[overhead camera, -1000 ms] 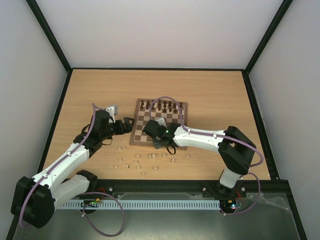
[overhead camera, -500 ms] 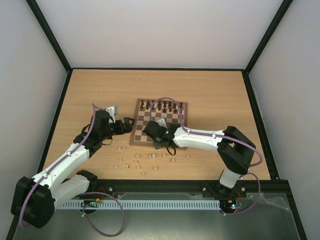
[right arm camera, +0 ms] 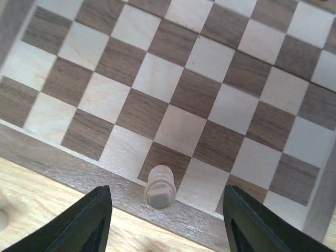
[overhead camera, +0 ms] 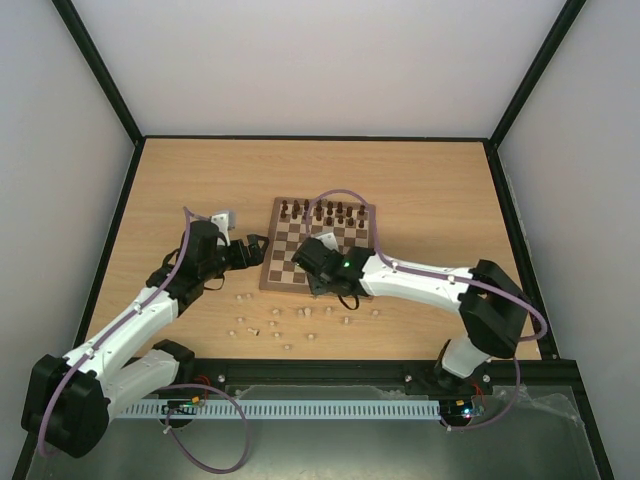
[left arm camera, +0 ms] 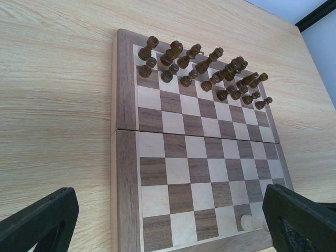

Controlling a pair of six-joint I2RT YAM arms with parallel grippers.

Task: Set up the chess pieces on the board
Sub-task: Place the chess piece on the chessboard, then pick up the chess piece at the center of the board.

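Observation:
The board (overhead camera: 290, 262) lies mid-table, with dark pieces (overhead camera: 325, 211) on its two far rows. My right gripper (right arm camera: 167, 207) hangs open over the board's near edge (right arm camera: 79, 157). A pale chess piece (right arm camera: 159, 187) stands free on a dark square of the near row, between the fingers and touching neither. The left wrist view shows that piece (left arm camera: 251, 222) at the board's (left arm camera: 194, 157) near right, partly behind a finger. My left gripper (left arm camera: 170, 220) is wide open and empty just off the board's left side (overhead camera: 255, 248). Several pale chess pieces (overhead camera: 275, 325) lie loose on the table before the board.
The dark pieces (left arm camera: 205, 68) stand close together on the far rows. A small grey-white camera mount shows on the left arm's wrist. Black frame rails run along the table's sides and near edge (overhead camera: 400, 365).
My right gripper has opened and let go of the pale piece on the near row. The right arm's elbow has swung to the right. The left arm has not moved.

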